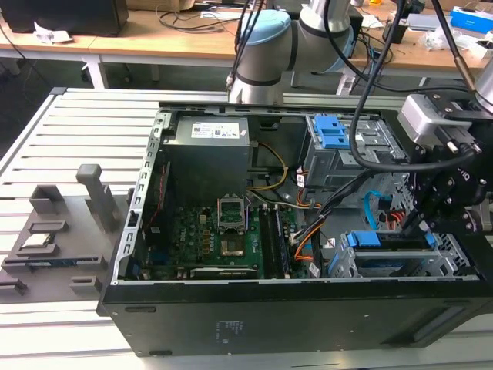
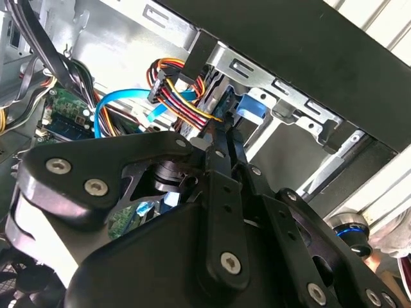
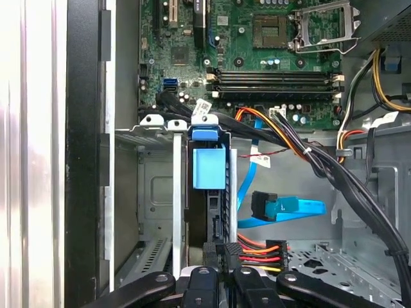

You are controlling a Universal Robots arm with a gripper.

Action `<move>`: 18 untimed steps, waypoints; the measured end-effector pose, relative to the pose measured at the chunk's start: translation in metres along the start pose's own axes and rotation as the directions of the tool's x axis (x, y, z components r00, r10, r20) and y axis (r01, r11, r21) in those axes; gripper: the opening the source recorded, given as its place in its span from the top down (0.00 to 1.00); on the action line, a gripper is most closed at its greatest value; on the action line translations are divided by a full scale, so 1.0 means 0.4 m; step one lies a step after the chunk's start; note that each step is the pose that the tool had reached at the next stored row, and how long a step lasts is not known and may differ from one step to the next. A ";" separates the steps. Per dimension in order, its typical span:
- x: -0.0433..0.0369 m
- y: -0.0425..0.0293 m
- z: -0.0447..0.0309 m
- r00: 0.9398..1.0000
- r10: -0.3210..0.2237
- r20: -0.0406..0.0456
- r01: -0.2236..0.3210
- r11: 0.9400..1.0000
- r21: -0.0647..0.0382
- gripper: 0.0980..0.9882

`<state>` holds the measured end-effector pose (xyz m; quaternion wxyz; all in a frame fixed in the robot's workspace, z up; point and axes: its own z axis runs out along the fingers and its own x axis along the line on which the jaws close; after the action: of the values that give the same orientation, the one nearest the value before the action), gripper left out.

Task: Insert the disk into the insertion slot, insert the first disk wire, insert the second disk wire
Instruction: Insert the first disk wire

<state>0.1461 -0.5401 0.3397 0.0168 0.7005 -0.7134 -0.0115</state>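
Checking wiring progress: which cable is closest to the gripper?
The red and orange wire bundle with the dark plug, right beside the gripper; the flat light blue cable and thick black cable lie farther off.

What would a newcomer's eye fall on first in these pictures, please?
The open black computer case with its green motherboard dominates the exterior view. In the first wrist view, the light blue flat ribbon cable stands out beside the silver metal drive cage, and the black tool sits by the red and orange wire bundle.

Motherboard [image 1: 192,231] — grey power supply [image 1: 208,169]
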 end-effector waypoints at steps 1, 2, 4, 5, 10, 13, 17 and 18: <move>0.000 0.000 0.003 1.000 0.000 0.000 0.000 1.000 0.000 0.93; 0.000 0.000 0.004 1.000 0.000 0.000 0.000 1.000 0.000 0.93; 0.000 0.000 0.010 1.000 0.000 0.004 0.000 1.000 0.000 0.93; 0.000 0.000 0.008 1.000 0.000 0.002 0.000 1.000 0.000 0.85; -0.002 0.001 -0.027 1.000 0.000 0.001 0.000 1.000 0.000 0.85; -0.004 0.003 -0.070 1.000 0.000 0.001 0.000 1.000 0.000 0.93; -0.004 0.004 -0.110 1.000 0.000 0.001 0.000 1.000 0.000 0.99; -0.004 0.005 -0.114 1.000 0.000 0.001 0.000 1.000 0.000 0.99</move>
<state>0.1461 -0.5380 0.3853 0.0164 0.7005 -0.7134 -0.0119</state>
